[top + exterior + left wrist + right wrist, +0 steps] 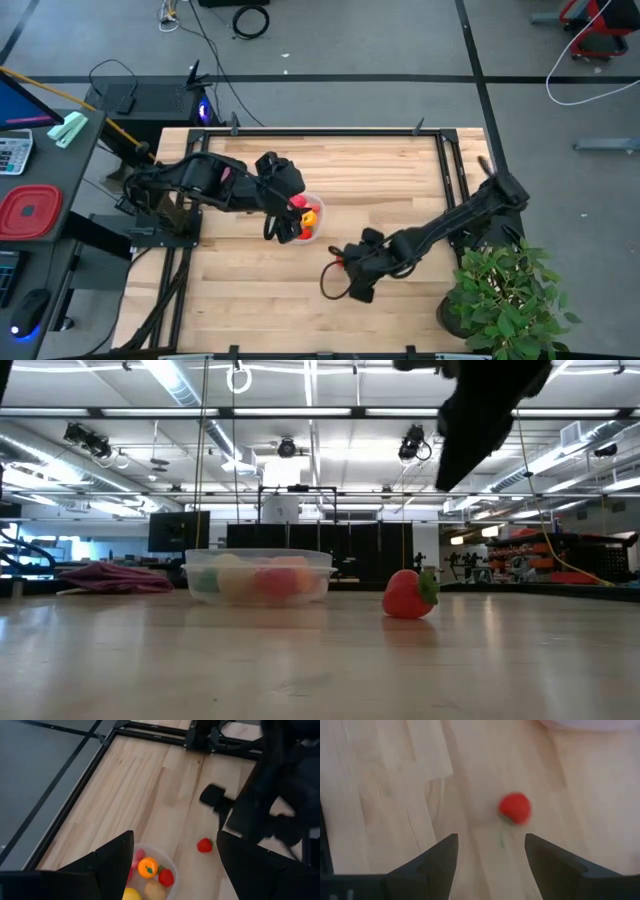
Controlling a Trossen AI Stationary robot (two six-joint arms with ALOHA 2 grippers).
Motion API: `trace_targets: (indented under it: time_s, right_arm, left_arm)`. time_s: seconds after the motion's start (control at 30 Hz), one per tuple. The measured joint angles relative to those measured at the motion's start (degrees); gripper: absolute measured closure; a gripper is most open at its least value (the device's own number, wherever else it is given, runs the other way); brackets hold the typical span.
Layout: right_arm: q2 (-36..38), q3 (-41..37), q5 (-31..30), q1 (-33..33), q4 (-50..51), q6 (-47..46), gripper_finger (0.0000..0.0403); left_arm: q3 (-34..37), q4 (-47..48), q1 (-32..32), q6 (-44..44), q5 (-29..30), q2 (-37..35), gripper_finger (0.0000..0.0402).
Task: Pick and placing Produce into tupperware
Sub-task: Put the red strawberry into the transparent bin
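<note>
Light is bright and even, coming from long ceiling strip lights (250, 412) that show in the low view and glare white there. The table (390, 165) looks evenly lit from above, with only soft shadows under the arms. In the low view the near tabletop is blurred, and the arm at the top is a dark silhouette against the lights. The right wrist view is soft: the red strawberry (515, 808) is smeared at its edges, and its fingers (427, 867) are dark and featureless.
</note>
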State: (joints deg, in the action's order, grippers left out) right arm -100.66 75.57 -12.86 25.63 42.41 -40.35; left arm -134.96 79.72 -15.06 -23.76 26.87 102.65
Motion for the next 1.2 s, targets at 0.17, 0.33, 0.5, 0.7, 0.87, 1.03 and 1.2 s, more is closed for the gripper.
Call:
trace_targets:
  time_s: [0.17,0.33,0.5,0.7,0.87,1.03,1.2]
  right_arm:
    - [-4.8,0.0,1.5,-2.1,-4.0,1.8,0.0163]
    - [-6.9,0.0,-2.4,-5.5,-4.0,0.5,0.0163]
    - [-8.2,0.0,-0.7,-7.8,-3.5,-3.3,0.0163]
    - [-9.4,0.0,2.3,-7.8,-3.3,-4.9,0.0163]
    - [-9.4,0.0,2.3,-7.8,-3.3,-6.5,0.0163]
    - [-10.1,0.0,2.2,-7.8,-3.7,-7.1,0.0163]
    - [-11.9,0.0,2.0,-7.5,-3.9,-5.9,0.0163]
  left_arm:
    - [0.0,-0.3,0.1,0.8,-0.1,0.0,0.0113]
    - [0.0,-0.3,0.1,0.9,-0.1,0.0,0.0113]
    - [0.0,-0.3,0.1,0.9,-0.1,0.0,0.0113]
    - [0.0,-0.3,0.1,1.1,-0.1,0.0,0.0113]
    - [0.0,-0.3,0.1,1.0,-0.1,0.0,0.0113]
    - [0.0,-0.3,0.1,1.0,-0.1,0.0,0.0113]
    - [0.0,-0.2,0.1,1.0,-0.1,0.0,0.0113]
